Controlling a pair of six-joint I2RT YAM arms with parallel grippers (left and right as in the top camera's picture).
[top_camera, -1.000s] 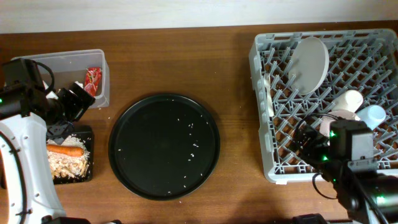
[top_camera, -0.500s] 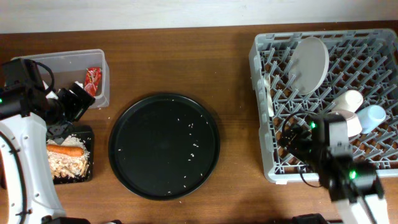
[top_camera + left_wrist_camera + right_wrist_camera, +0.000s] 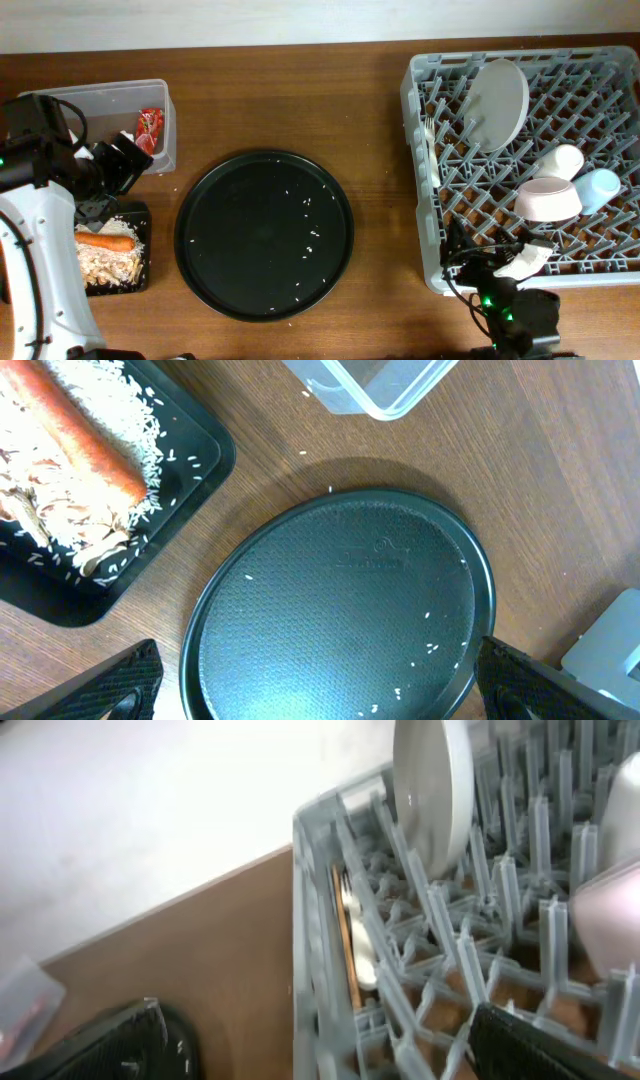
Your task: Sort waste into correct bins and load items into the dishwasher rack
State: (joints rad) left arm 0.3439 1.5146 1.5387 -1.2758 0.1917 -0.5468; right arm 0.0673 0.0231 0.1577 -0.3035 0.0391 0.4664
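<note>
The grey dishwasher rack (image 3: pixel 430 90) at the right holds an upright white plate (image 3: pixel 498 103), a white bowl (image 3: pixel 548 198), a white cup (image 3: pixel 566 160), a light-blue cup (image 3: pixel 601 187) and a white fork (image 3: pixel 432 150). The clear tub (image 3: pixel 100 100) holds the red wrapper (image 3: pixel 150 128). The black rectangular tray (image 3: pixel 143 215) holds the carrot (image 3: pixel 105 241) and rice scraps (image 3: pixel 120 430). My left gripper (image 3: pixel 128 165) is open and empty between tub and tray. My right gripper (image 3: pixel 320 1050) is open and empty, low by the rack's front left corner (image 3: pixel 320 950).
A large round black tray (image 3: pixel 265 235) with scattered rice grains lies in the middle of the wooden table. It fills the left wrist view (image 3: pixel 340 620), between my spread fingers (image 3: pixel 115 685). The right arm's body (image 3: pixel 510 310) sits at the table's front edge.
My right arm has moved lower and a little left over the rack's front left part, uncovering the bowl. The left arm has not moved.
</note>
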